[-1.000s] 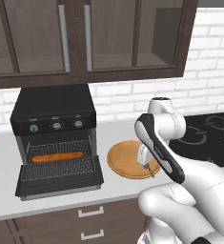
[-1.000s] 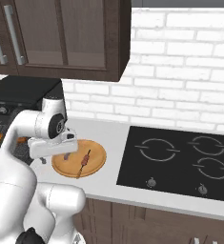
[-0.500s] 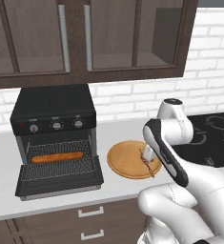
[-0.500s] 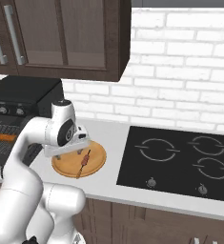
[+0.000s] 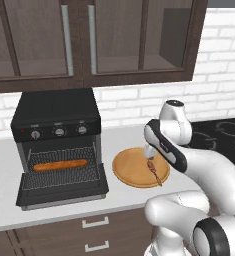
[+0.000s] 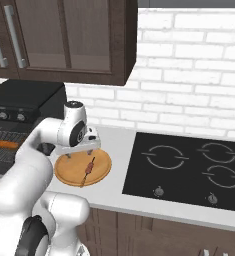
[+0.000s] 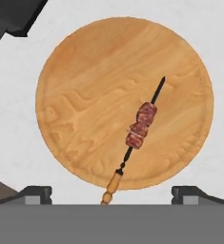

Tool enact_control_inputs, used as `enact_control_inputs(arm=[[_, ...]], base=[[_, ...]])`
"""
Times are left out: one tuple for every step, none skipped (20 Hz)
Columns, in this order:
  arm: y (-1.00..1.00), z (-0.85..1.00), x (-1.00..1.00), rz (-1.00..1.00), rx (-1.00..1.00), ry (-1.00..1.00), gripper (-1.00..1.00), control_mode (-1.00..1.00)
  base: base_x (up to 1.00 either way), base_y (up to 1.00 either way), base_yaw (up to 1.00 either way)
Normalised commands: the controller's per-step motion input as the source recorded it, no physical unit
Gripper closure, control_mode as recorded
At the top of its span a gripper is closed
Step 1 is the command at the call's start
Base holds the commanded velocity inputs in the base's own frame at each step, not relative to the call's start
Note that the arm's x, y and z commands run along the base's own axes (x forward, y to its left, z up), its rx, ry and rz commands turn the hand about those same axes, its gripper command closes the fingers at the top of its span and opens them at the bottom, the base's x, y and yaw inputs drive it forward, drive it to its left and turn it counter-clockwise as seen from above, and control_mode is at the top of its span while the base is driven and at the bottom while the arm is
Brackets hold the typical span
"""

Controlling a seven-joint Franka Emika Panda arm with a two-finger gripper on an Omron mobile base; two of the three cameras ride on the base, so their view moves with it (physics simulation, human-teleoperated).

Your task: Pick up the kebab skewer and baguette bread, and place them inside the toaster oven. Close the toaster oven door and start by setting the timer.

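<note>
The kebab skewer point(image 7: 141, 127) lies on the round wooden plate point(image 7: 85, 95), toward its 4 o'clock side, handle poking past the rim at 6. The jaws hang above it, spread wide and empty. The baguette bread point(image 5: 59, 165) rests on the rack inside the toaster oven point(image 5: 56, 127), whose toaster oven door point(image 5: 64, 192) lies dropped open on the bench point(image 5: 4, 210).
</note>
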Motion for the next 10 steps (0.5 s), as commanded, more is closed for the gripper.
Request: enact_control_inputs(arm=[[0.00,-0.14,0.18,-0.21,0.11,0.14,-1.00,-1.00],[0.00,-0.21,0.25,-0.20,0.07,0.11,-1.00,-1.00],[0.00,-0.26,0.21,-0.21,0.04,0.16,-1.00,-1.00],[0.00,-0.36,0.26,-0.19,0.02,0.15,-1.00,-1.00],[0.00,-0.46,0.30,-0.16,0.01,0.11,-1.00,-1.00],[0.00,-0.54,0.34,-0.13,0.00,0.05,-1.00,-1.00],[0.00,-0.56,0.30,-0.11,0.00,0.00,-1.00,-1.00],[0.00,-0.48,0.31,-0.08,0.00,0.00,-1.00,-1.00],[0.00,-0.40,0.29,-0.07,0.00,0.00,-1.00,-1.00],[0.00,-0.33,0.26,-0.05,0.00,0.04,-1.00,-1.00]], base=[[0.00,0.00,0.00],[0.00,0.00,0.00],[0.00,0.00,0.00],[0.00,0.00,0.00],[0.00,0.00,0.00],[0.00,0.00,0.00],[0.00,0.00,0.00],[0.00,0.00,0.00],[0.00,0.00,0.00],[0.00,0.00,0.00]])
